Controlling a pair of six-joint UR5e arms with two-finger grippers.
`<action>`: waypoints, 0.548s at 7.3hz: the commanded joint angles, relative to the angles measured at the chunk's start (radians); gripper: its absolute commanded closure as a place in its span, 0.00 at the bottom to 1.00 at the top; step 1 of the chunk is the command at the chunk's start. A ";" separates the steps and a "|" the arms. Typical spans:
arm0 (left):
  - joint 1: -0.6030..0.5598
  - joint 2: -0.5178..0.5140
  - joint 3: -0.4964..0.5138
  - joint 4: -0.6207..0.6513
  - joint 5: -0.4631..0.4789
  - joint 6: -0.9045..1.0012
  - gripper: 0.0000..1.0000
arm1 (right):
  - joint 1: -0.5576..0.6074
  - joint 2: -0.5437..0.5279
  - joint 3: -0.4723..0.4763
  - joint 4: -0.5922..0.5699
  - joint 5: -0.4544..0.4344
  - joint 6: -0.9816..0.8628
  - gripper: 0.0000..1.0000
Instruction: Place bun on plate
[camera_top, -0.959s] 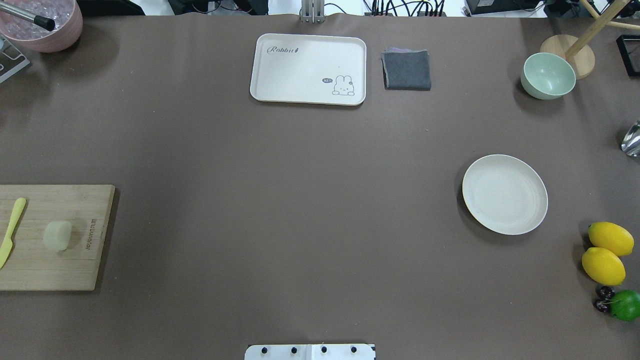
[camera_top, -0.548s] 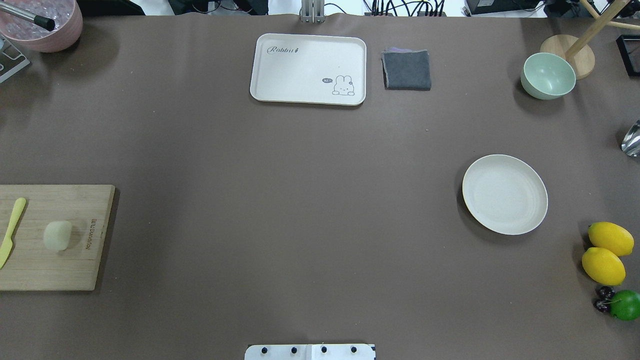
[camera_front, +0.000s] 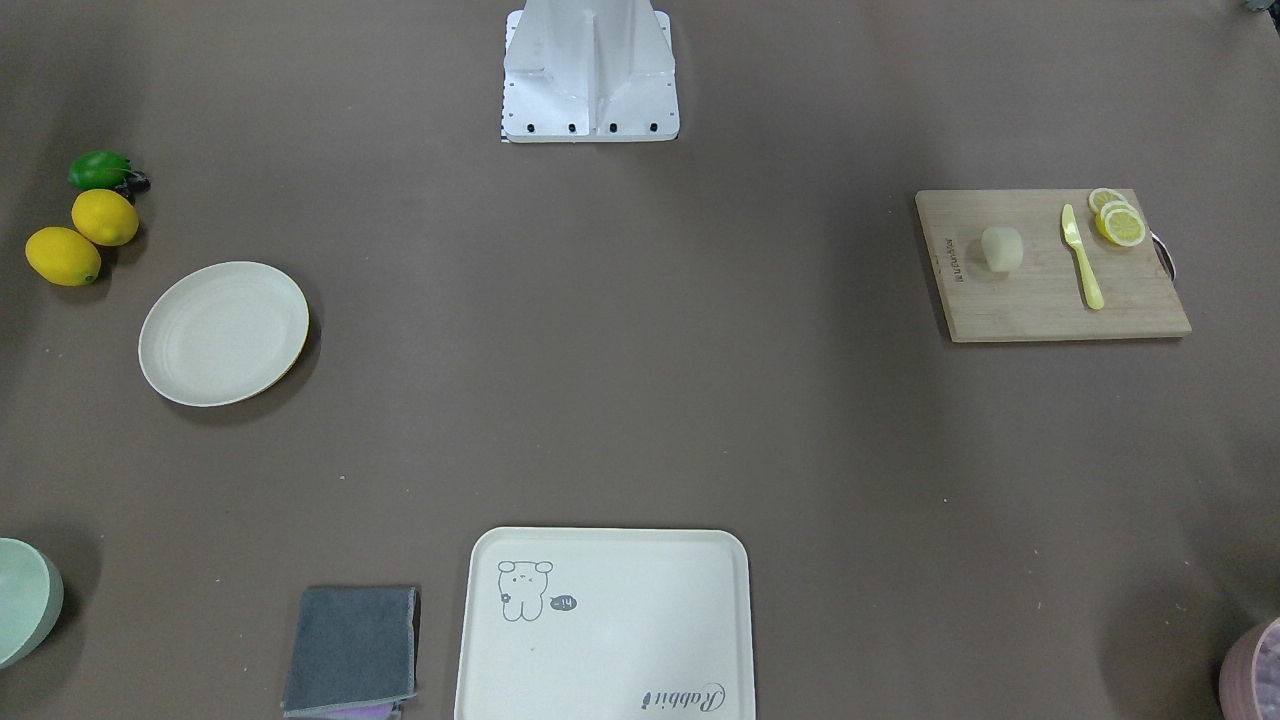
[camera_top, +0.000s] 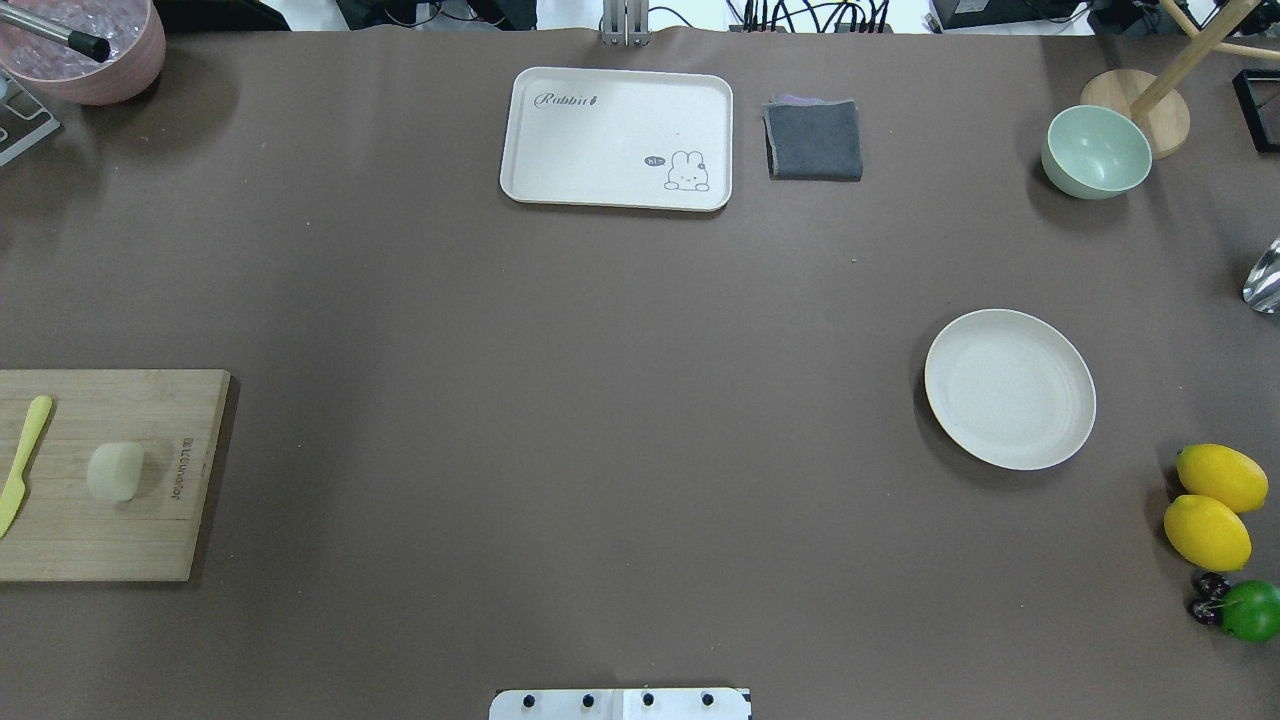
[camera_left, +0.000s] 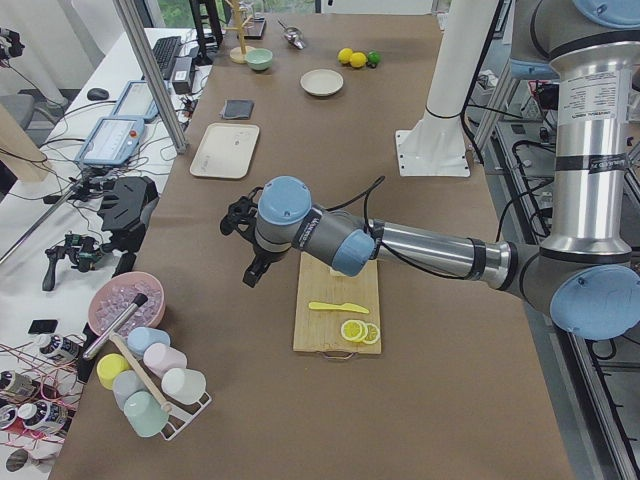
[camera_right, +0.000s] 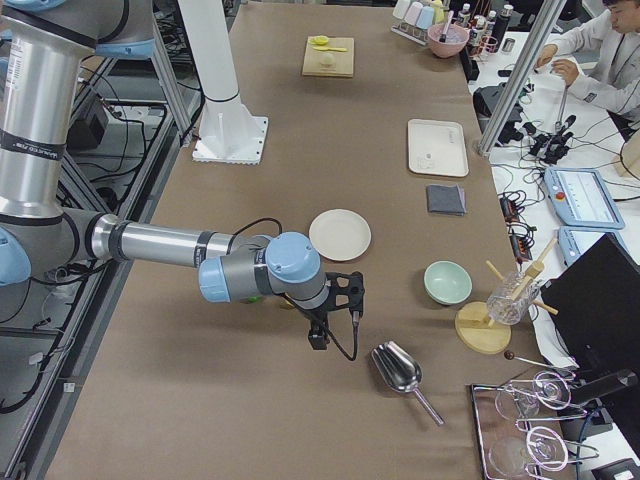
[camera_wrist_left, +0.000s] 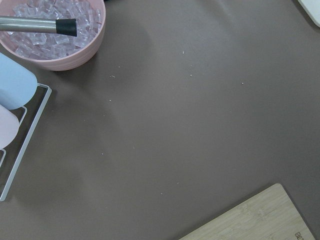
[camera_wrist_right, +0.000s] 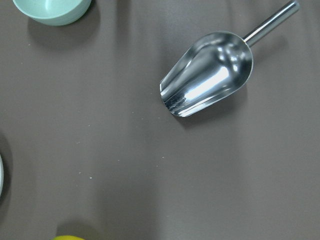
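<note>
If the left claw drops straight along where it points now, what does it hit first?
Probably bare table, between the pink ice bowl and the cutting board; the left claw points down.

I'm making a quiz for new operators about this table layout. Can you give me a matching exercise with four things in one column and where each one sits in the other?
Things:
1. bun
2. plate
3. grey cloth
4. metal scoop

Places:
A. right beside the cream tray
B. on the wooden cutting board
C. on the table, near the two lemons
D. lying on the table, near the green bowl

Pairs: 1-B, 2-C, 3-A, 4-D
</note>
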 joint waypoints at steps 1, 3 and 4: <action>0.001 0.000 0.000 0.000 0.000 -0.002 0.03 | -0.162 -0.001 -0.002 0.150 -0.012 0.282 0.00; 0.002 0.000 -0.001 0.000 -0.002 0.000 0.03 | -0.329 0.010 -0.002 0.253 -0.110 0.501 0.00; 0.002 0.000 -0.001 0.000 -0.002 0.000 0.03 | -0.408 0.013 -0.002 0.294 -0.162 0.557 0.00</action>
